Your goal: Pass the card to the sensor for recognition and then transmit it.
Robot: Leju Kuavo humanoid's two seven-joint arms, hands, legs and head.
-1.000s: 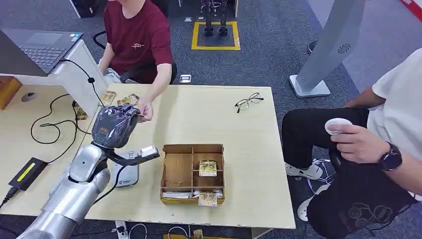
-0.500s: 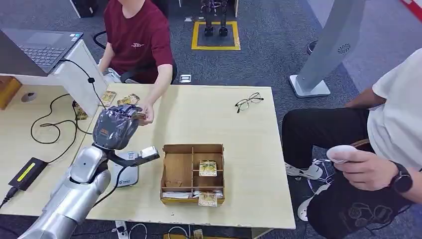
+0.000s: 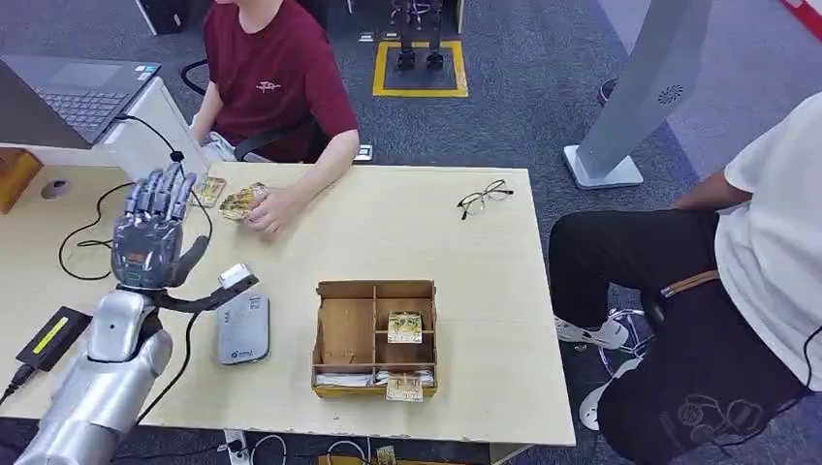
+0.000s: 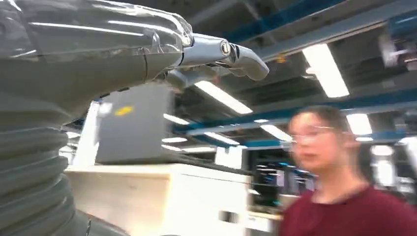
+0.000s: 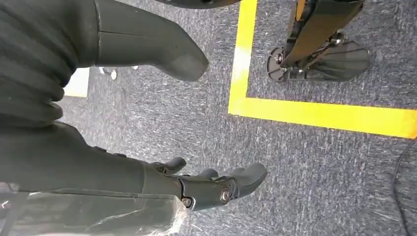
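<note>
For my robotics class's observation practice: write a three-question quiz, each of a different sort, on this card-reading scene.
1. True or false: the left hand holds a card.
2. The grey card sensor lies where? A) inside the cardboard tray B) on the table, beside the tray C) on the laptop
3. Fill in: the eyeglasses lie on the ____.

Key: 1 false, its fingers are spread and empty; 2 B; 3 table.

We see the bench point(image 3: 465, 252) carrying a divided cardboard box point(image 3: 375, 338), a grey sensor point(image 3: 242, 329), glasses point(image 3: 484, 198) and cards point(image 3: 242, 201).
</note>
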